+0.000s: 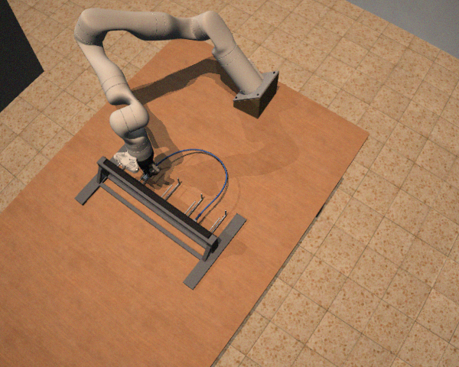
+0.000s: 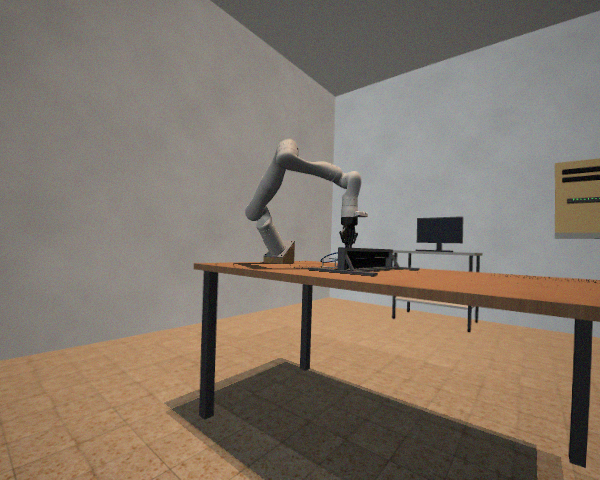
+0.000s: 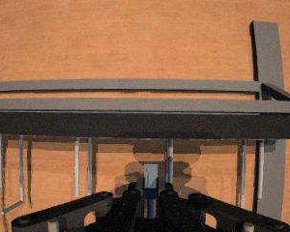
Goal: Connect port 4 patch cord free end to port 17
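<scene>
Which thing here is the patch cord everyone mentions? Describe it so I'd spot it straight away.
Find the long dark rack standing on the wooden table. On the side facing the arm's base, a thin line arches over the wood: that is the patch cord. It is the only blue, curved thing there, running from the rack round to the gripper, whose jaws are shut on its end.

No legible text, numbers or labels. The wall board (image 2: pixel 587 197) carries dark bars, possibly lettering, too small to read.
</scene>
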You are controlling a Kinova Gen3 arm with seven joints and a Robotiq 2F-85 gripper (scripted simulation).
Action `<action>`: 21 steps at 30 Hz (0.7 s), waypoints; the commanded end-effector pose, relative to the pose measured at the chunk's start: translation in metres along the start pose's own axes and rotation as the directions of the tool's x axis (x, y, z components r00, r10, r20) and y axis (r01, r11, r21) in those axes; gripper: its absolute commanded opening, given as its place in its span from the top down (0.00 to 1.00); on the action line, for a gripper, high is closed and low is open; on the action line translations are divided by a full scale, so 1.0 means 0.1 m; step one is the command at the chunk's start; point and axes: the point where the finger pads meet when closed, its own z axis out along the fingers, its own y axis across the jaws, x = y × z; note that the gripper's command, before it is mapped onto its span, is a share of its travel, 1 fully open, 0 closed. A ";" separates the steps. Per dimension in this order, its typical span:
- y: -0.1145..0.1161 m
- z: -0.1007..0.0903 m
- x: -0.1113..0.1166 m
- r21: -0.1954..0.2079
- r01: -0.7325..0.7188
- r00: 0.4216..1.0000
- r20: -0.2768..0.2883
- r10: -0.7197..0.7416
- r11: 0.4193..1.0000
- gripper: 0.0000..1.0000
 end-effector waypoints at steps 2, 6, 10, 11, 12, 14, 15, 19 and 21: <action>-0.01 -0.01 0.06 0.002 -0.002 1.000 -0.001 0.002 1.000 1.00; -0.01 -0.01 0.12 0.002 -0.002 1.000 -0.001 0.002 1.000 1.00; -0.01 -0.01 0.15 0.002 -0.002 1.000 -0.001 0.002 1.000 1.00; -0.01 -0.01 0.16 0.002 -0.002 1.000 -0.001 0.002 1.000 1.00; -0.01 -0.01 0.17 0.002 -0.002 1.000 -0.001 0.002 1.000 1.00; -0.01 -0.01 0.18 0.002 -0.002 1.000 -0.001 0.002 1.000 1.00; -0.01 -0.01 0.19 0.002 -0.002 1.000 -0.001 0.002 1.000 1.00; -0.01 -0.01 0.19 0.002 -0.002 1.000 -0.001 0.002 1.000 1.00; -0.01 -0.01 0.19 0.002 -0.002 1.000 -0.001 0.002 1.000 1.00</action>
